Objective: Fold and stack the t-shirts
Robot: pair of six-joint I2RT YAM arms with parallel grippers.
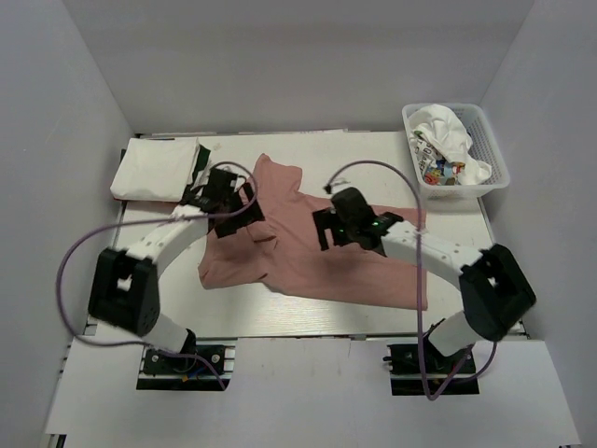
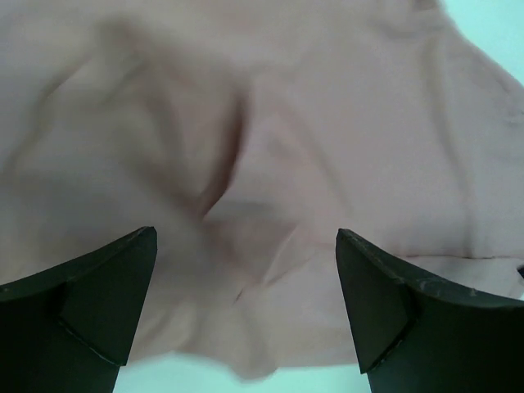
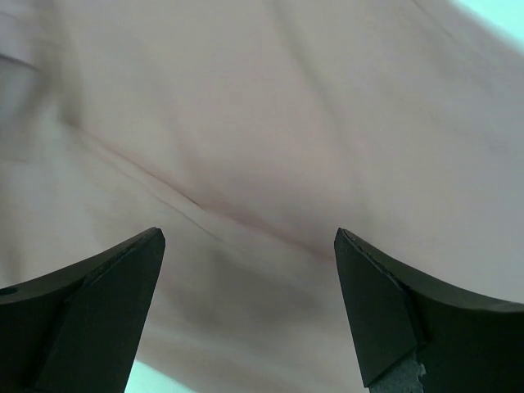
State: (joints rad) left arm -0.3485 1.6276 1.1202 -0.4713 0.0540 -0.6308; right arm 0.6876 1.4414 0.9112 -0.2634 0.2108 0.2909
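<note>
Both wrist views: only pink t-shirt [image 2: 327,123]; basket [image 1: 464,190], folded white t-shirt [image 1: 154,168] solely overhead.

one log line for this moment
pink shirt spread, unfolded | left gripper open over it | right gripper open over it | white shirt in basket

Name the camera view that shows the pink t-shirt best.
Top external: almost the whole pink t-shirt lies rumpled on the table. Both wrist views show only close, wrinkled patches of it between open fingers.
</note>
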